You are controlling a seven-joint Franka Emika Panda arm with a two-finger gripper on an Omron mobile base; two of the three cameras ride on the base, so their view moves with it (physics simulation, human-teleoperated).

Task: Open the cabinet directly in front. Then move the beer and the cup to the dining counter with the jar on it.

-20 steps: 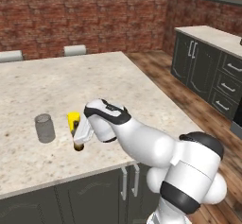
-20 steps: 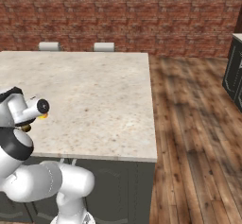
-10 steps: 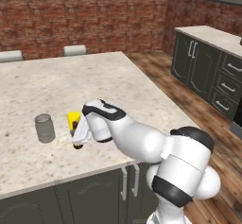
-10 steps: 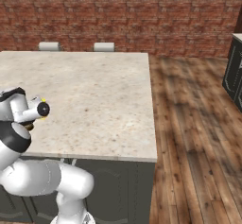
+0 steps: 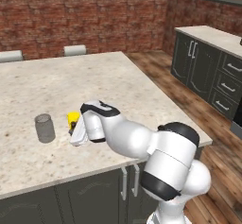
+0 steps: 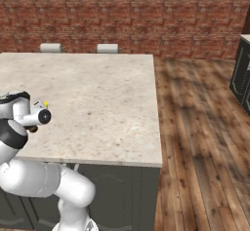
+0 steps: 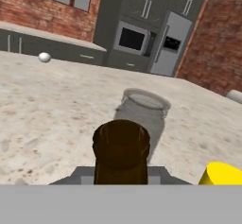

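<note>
gripper point(image 7: 121, 178) clenched on beer point(image 7: 121, 147) | near jar point(image 7: 142, 112), beside cup point(image 7: 221, 175) | risk: tipping on release, knocking cup

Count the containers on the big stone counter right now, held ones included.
3. The jar stands on the counter, left of the others. The cup stands beside the gripper. The bottle is in the gripper's grip, near the jar. Nothing else shows there.

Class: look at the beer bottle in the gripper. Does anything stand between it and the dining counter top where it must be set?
Nothing visible does. The beer is over a bare patch of the dining counter, with the jar and cup to the sides.
</note>
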